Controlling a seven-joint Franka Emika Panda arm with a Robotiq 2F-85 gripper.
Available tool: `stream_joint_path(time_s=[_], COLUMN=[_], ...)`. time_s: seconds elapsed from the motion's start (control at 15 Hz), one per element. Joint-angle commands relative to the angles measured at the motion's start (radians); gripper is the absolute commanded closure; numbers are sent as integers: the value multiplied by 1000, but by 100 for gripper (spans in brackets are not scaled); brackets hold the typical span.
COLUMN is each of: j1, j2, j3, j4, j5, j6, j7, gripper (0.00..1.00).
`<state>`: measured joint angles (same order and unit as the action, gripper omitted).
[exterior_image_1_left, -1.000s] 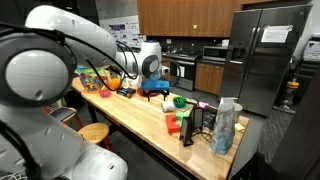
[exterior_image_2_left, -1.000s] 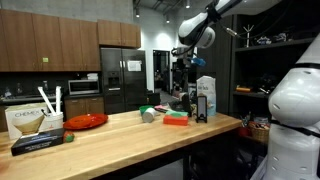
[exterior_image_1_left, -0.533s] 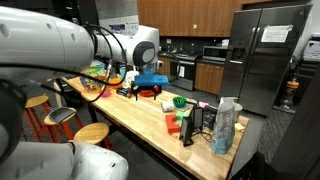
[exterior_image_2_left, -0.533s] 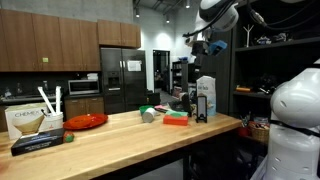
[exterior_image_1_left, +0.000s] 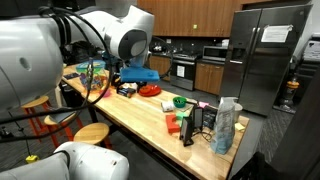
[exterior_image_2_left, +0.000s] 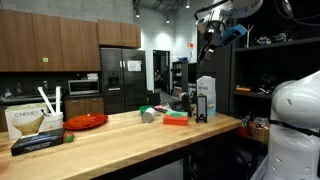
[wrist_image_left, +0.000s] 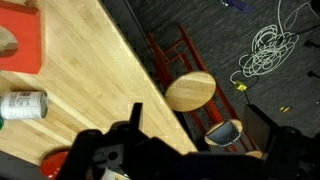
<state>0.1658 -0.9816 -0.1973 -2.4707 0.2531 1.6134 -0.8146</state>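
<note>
My gripper (wrist_image_left: 200, 118) is open with nothing between its two dark fingers (wrist_image_left: 135, 115). It hangs high over the long edge of the wooden counter (wrist_image_left: 90, 80), above a round wooden stool (wrist_image_left: 190, 90) and a second stool with a grey seat (wrist_image_left: 222, 133) on the dark floor. In both exterior views the gripper (exterior_image_1_left: 130, 72) (exterior_image_2_left: 210, 32), with its blue fitting, is raised well above the counter and touches nothing. A silver can (wrist_image_left: 22, 105) lies on its side on the counter, nearest in the wrist view.
The counter (exterior_image_1_left: 150, 120) carries a red plate (exterior_image_1_left: 148, 90), a green item (exterior_image_1_left: 180, 101), a red-and-green box (exterior_image_1_left: 175, 123), a pale bag (exterior_image_1_left: 227, 126) and a white carton (exterior_image_2_left: 206, 98). A coil of white cable (wrist_image_left: 268, 45) lies on the floor. Dark shelving (exterior_image_2_left: 262, 80) stands beside the counter's end.
The arm has swung up and away from the items on the counter; the gripper now sits higher, out past the counter's edge, still open with nothing in it.
</note>
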Motion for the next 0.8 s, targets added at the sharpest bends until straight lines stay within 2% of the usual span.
stream_joint_path(time_s=[0.0, 0.13, 0.2, 0.47, 0.73], j1=[-7, -52, -16, -46, 42], j2=[-34, -8, -27, -15, 9], j3=[-12, -8, -6, -11, -6], j4=[-2, -4, 0, -7, -47], j5=[14, -38, -13, -30, 59], j6=[-4, 31, 4, 18, 69], j7=[-4, 32, 20, 27, -68], gripper=[0, 0, 0, 0, 0])
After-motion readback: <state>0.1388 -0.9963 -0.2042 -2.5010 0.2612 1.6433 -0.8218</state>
